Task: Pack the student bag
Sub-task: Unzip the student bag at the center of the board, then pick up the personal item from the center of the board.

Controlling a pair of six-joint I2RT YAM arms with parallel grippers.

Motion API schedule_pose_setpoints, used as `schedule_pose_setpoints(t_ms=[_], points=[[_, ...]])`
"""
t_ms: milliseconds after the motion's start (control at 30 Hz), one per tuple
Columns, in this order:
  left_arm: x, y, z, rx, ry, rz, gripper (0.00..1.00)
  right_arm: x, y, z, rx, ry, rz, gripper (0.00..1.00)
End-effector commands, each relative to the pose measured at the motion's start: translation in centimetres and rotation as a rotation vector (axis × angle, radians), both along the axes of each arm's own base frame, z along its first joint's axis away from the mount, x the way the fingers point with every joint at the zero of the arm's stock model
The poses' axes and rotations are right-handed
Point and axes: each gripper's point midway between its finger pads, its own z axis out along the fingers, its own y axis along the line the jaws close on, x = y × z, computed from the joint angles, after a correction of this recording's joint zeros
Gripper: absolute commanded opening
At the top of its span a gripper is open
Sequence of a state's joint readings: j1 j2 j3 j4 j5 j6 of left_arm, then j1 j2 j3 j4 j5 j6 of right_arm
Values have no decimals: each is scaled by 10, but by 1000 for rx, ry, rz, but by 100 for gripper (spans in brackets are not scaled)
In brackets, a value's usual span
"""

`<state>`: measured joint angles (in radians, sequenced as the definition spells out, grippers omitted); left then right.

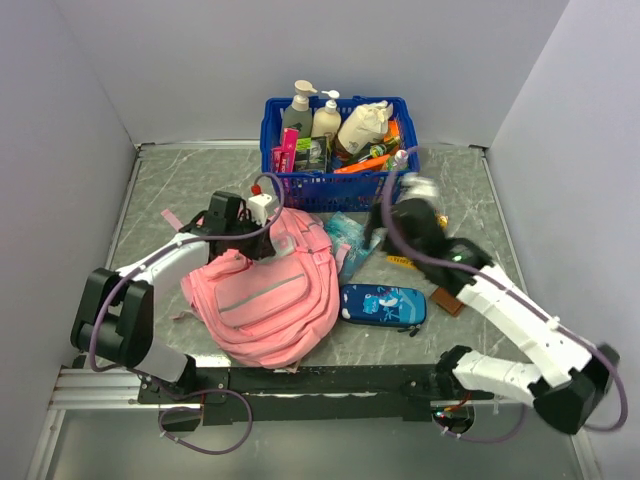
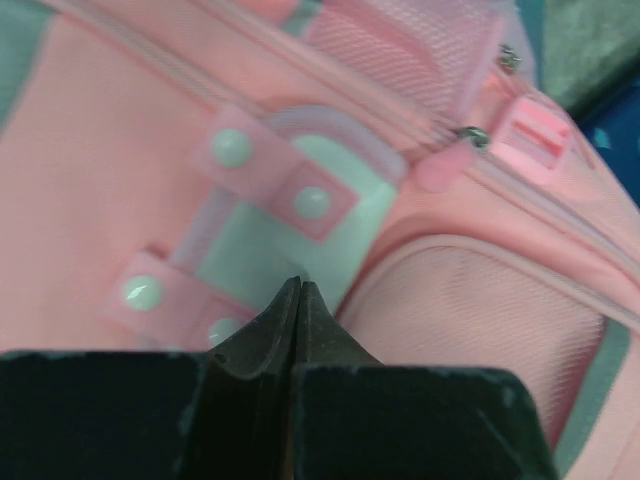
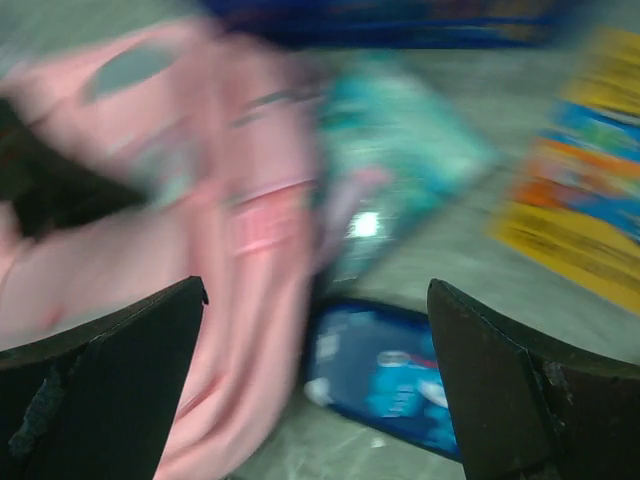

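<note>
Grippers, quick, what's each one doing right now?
Left gripper: shut, nothing visible between its jaws, pointed at the bag.
Right gripper: open, holding nothing.

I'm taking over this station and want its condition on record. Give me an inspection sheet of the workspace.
Surface: grey marbled table, partly covered.
Job's things: pink student bag lying front-up, left of centre.
Clutter: blue basket of bottles at the back; blue pencil case and teal packet right of the bag.
Grippers: left gripper shut, tips over the bag; right gripper open, empty.
Cables: purple cables looped along both arms.
Surroundings: plain white walls; a yellow item and a brown item also seen on the table.
</note>
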<state>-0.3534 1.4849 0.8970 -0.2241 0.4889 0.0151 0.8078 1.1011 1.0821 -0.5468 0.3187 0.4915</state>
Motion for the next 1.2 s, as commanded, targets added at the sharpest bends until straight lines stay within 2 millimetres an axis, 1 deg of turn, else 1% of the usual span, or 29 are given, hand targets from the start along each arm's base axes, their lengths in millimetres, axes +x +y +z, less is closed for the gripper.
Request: schedule_pose_setpoints(t_ms=[0,33,67,100,133,233,267,367,400,433,467,500,533,567,600,633,667,700,767,800,833,867,900,967,1100,1167], points=[[22,19,26,54,-125,32,3,-12,-119,-60,-46,282,-487,100],[23,18,29,52,-133,29,3,-8,-148,-67,-45,315,-607,100],[22,19,30,55,-137,27,3,-14,-162,-80,-61,356,-656,100],[23,19,33,54,-146,23,3,-16,-173,-87,-59,384,-705,100],[23,19,34,54,-146,17,3,-19,-192,-101,-65,429,-779,100],[22,18,40,46,-144,4,5,-25,-214,-121,-105,517,-858,100],[21,18,43,41,-146,-2,6,-26,-224,-125,-117,536,-896,100],[16,13,63,14,-169,-55,15,-29,-238,-138,-166,601,-951,100],[16,11,76,12,-199,-88,22,-30,-240,-141,-173,617,-961,100],[7,11,81,13,-188,-118,26,-29,-241,-148,-183,640,-967,100],[-4,5,89,-24,-178,-176,30,-29,-242,-152,-186,654,-973,100],[-9,3,98,-24,-211,-237,37,-28,-244,-154,-184,661,-981,100],[-26,3,99,-35,-179,-280,41,-26,-244,-160,-191,673,-983,100],[-40,-2,105,-76,-174,-342,44,-25,-245,-162,-195,678,-989,100],[-50,-2,102,-78,-186,-400,51,-23,-248,-164,-198,683,-994,100],[-65,0,102,-86,-172,-429,54,-21,-249,-168,-205,698,-1002,100],[-75,-1,101,-99,-164,-461,59,-18,-250,-170,-198,705,-1003,100],[-84,1,93,-88,-165,-496,62,-17,-251,-173,-195,714,-1008,100],[-102,2,87,-83,-148,-543,67,-14,-250,-180,-201,735,-1004,100],[-110,4,77,-79,-131,-560,68,-14,-250,-186,-213,756,-1007,100],[-116,1,76,-81,-136,-575,69,-14,-256,-188,-205,765,-1032,100],[-117,-1,73,-83,-142,-573,70,-13,-259,-191,-208,768,-1042,100],[-121,0,59,-58,-122,-562,71,-13,-260,-196,-217,785,-1043,100],[-125,-6,51,-49,-131,-576,71,-9,-264,-200,-211,790,-1051,100],[-128,-14,45,-27,-116,-598,74,-8,-269,-212,-217,822,-1051,100],[-127,-16,46,-19,-130,-613,77,-9,-270,-217,-225,841,-1050,100]])
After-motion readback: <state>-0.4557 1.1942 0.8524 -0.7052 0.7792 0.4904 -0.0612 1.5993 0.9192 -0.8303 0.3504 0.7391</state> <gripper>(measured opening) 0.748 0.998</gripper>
